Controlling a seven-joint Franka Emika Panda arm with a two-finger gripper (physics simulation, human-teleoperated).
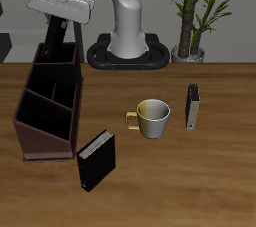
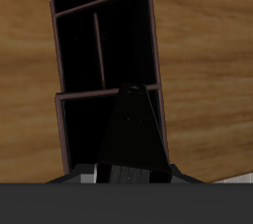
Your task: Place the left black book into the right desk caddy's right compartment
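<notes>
Inspector: Thicker black book (image 1: 97,161) with the pale page edge stands upright nearest the table's front edge, untouched and not the item in question. The mug (image 1: 152,119) and the shorter book (image 1: 193,106) stand farther back, well apart from the work.

Clerk: And the task's own book?

Inspector: The left black book (image 1: 60,43) is off the table, clamped edge-down between the fingers of the gripper (image 1: 62,19), directly over the back end of the right desk caddy (image 1: 30,121). The pincer is closed narrow on the slim cover.

Clerk: Arm pose?

Inspector: Reached out low from the base (image 1: 130,46), wrist pointing downward, with the book hanging slightly tilted. From the wrist view, its lower edge sits close to an inner divider (whether just over it or just clear of it, I cannot tell).

Clerk: Recommendation for the step?

Inspector: In my judgement, square the book to the walls first, then shift it so its full length lies inside the one section. Lower it straight, without swinging. Release only once the bottom edge is well below the rim, since a clipped thin wall could tip the book outward.
</notes>
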